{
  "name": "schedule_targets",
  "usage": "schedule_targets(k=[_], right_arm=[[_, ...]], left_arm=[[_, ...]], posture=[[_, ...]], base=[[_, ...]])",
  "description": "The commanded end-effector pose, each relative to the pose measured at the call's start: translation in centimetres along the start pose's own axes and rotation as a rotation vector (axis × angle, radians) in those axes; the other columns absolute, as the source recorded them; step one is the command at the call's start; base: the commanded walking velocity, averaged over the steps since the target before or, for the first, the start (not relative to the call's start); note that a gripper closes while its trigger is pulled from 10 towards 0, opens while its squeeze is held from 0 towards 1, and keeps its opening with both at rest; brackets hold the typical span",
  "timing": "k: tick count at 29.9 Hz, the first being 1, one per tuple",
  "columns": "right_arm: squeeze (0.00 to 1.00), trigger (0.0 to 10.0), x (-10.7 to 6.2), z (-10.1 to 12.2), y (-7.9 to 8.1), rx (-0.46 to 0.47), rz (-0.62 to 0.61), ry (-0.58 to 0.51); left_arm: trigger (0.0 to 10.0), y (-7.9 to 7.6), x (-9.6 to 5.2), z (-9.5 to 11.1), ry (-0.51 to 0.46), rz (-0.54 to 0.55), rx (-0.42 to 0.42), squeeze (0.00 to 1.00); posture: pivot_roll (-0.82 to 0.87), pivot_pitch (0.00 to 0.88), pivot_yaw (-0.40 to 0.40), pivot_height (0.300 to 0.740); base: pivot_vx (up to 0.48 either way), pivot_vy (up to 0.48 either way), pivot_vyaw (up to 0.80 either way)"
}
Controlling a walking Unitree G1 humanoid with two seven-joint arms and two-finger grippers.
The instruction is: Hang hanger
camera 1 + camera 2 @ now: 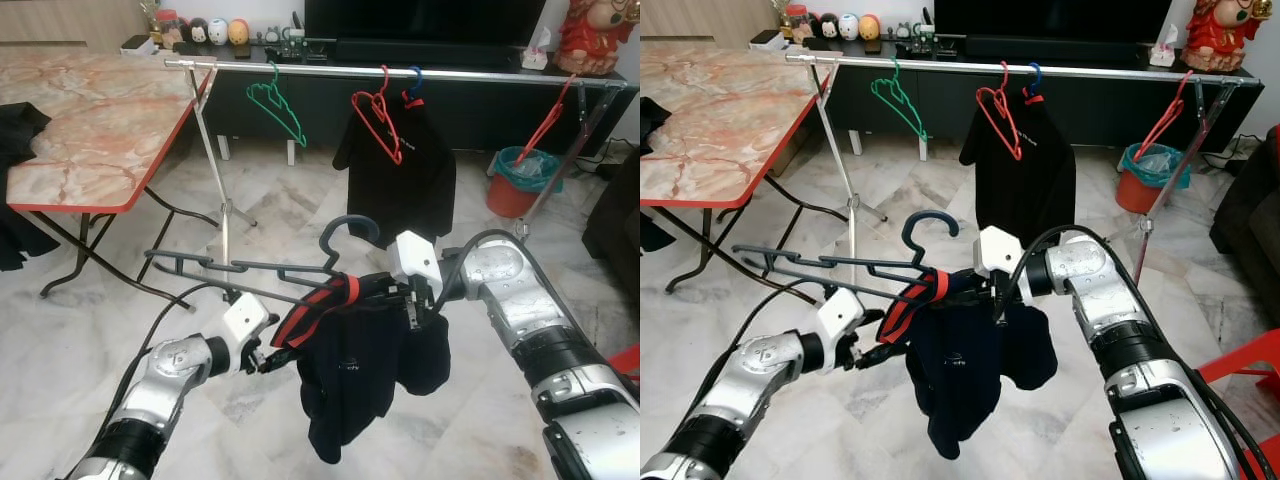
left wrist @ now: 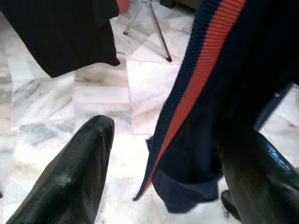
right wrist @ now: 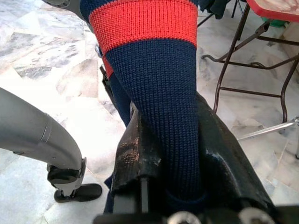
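The right gripper (image 1: 412,300) is clamped on the knitted navy collar with its red band (image 3: 145,21) of a dark navy polo shirt (image 1: 350,375), the cloth squeezed between its two black fingers (image 3: 219,140) in the right wrist view. The shirt hangs from that gripper, its collar around only one end of a dark slate plastic hanger (image 1: 250,268), held tilted in mid-air between the two arms, its hook (image 1: 350,228) pointing up. The left gripper (image 1: 268,356) sits just beside the shirt's red-striped edge, its fingers (image 2: 70,177) spread apart with the striped hem hanging between them. Behind, a silver metal clothes rail (image 1: 400,72) on folding legs carries an empty green hanger (image 1: 277,105), an empty red hanger (image 1: 380,118) and a black T-shirt (image 1: 400,175) on a blue hanger (image 1: 414,82). A marble-topped folding table (image 1: 90,120) stands at left, a red bucket (image 1: 515,185) at right, on pale marble floor tiles (image 1: 300,210).
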State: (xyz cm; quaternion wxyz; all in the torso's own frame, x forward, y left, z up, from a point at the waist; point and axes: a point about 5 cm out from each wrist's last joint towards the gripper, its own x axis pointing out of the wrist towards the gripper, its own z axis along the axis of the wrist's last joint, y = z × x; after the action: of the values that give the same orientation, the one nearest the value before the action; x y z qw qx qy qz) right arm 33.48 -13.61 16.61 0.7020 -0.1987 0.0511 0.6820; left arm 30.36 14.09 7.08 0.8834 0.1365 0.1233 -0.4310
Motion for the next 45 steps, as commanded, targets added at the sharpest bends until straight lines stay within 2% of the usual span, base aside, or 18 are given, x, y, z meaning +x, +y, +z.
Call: schedule_targets(k=[1,12,13,14,15,16,17,18,19,20,22,23,24,25,26,27,45], right_arm=[[0.00,10.0,0.0,0.9,-0.1,-0.043,0.015,-0.009],[0.00,10.0,0.2,0.9,0.1,-0.044,0.029,-0.009],[0.00,10.0,0.2,0.9,0.2,-0.044,0.031,-0.011],[0.00,10.0,0.2,0.9,0.2,-0.044,0.031,-0.011],[0.00,10.0,0.2,0.9,0.2,-0.044,0.032,-0.011],[0.00,10.0,0.2,0.9,0.2,-0.043,0.033,-0.011],[0.00,10.0,0.2,0.8,0.2,-0.043,0.033,-0.010],[0.00,10.0,0.2,0.8,0.3,-0.042,0.035,-0.012],[0.00,10.0,0.3,0.8,0.3,-0.041,0.036,-0.013],[0.00,10.0,0.3,0.8,0.3,-0.041,0.036,-0.013],[0.00,10.0,0.3,0.8,0.3,-0.038,0.038,-0.013],[0.00,10.0,0.3,0.8,0.3,-0.038,0.038,-0.013],[0.00,10.0,0.3,0.8,0.3,-0.037,0.038,-0.013],[0.00,10.0,0.3,0.8,0.3,-0.037,0.037,-0.013],[0.00,10.0,0.3,0.8,0.3,-0.036,0.037,-0.013],[0.00,10.0,0.3,0.7,0.3,-0.036,0.037,-0.011],[0.00,10.0,0.4,0.6,0.3,-0.027,0.026,-0.004]], left_arm=[[10.0,0.2,0.2,0.2,-0.002,0.013,0.018,0.00],[10.0,-0.1,0.7,0.1,-0.008,-0.007,0.006,0.00],[6.0,-0.2,0.9,0.1,-0.013,-0.009,0.000,0.00],[6.0,-0.3,1.0,0.1,-0.015,-0.013,-0.002,0.00],[5.0,-0.4,1.1,0.1,-0.017,-0.016,-0.005,0.00],[4.5,-0.4,1.1,0.1,-0.020,-0.019,-0.009,0.00],[4.5,-0.5,1.2,0.1,-0.022,-0.020,-0.012,0.00],[4.0,-0.6,1.2,0.1,-0.028,-0.025,-0.015,0.00],[4.7,-0.7,1.3,0.2,-0.038,-0.030,-0.022,0.00],[4.7,-0.7,1.3,0.2,-0.038,-0.030,-0.022,0.00],[7.4,-0.8,1.7,0.7,-0.071,-0.037,-0.042,0.00],[7.4,-0.8,1.7,0.7,-0.071,-0.037,-0.042,0.00],[4.4,-0.8,1.8,0.8,-0.071,-0.039,-0.040,0.00],[4.4,-0.9,1.8,0.8,-0.072,-0.044,-0.040,0.00],[1.0,-0.9,1.8,0.9,-0.076,-0.043,-0.040,0.00],[0.0,-0.9,1.9,0.9,-0.082,-0.042,-0.045,0.00],[0.0,-1.3,1.7,0.8,-0.074,-0.089,-0.040,0.00]], posture=[[0.07,0.000,-0.014,0.740],[0.07,0.000,-0.013,0.740],[0.07,0.000,-0.012,0.740],[0.07,0.000,-0.012,0.740],[0.06,0.000,-0.012,0.740],[0.06,0.000,-0.012,0.740],[0.06,0.000,-0.012,0.740],[0.06,0.000,-0.011,0.740],[0.06,0.000,-0.011,0.740],[0.06,0.000,-0.011,0.740],[0.06,0.000,-0.011,0.740],[0.06,0.000,-0.011,0.740],[0.06,0.000,-0.011,0.740],[0.06,0.000,-0.011,0.740],[0.06,0.000,-0.012,0.740],[0.06,0.000,-0.012,0.740],[0.07,0.000,-0.011,0.740]], base=[[0.000,0.000,0.00],[0.000,0.000,0.00],[0.000,0.000,0.00],[0.000,0.000,0.00],[0.000,0.000,0.00],[0.000,0.000,0.00],[0.000,0.000,0.00],[0.000,0.000,0.00],[0.000,0.000,0.00],[0.000,0.000,0.00],[0.000,0.000,0.00],[0.000,0.000,0.00],[0.000,0.000,0.00],[0.000,0.000,0.00],[0.000,0.000,0.00],[0.000,0.000,0.00],[0.000,0.000,0.00]])
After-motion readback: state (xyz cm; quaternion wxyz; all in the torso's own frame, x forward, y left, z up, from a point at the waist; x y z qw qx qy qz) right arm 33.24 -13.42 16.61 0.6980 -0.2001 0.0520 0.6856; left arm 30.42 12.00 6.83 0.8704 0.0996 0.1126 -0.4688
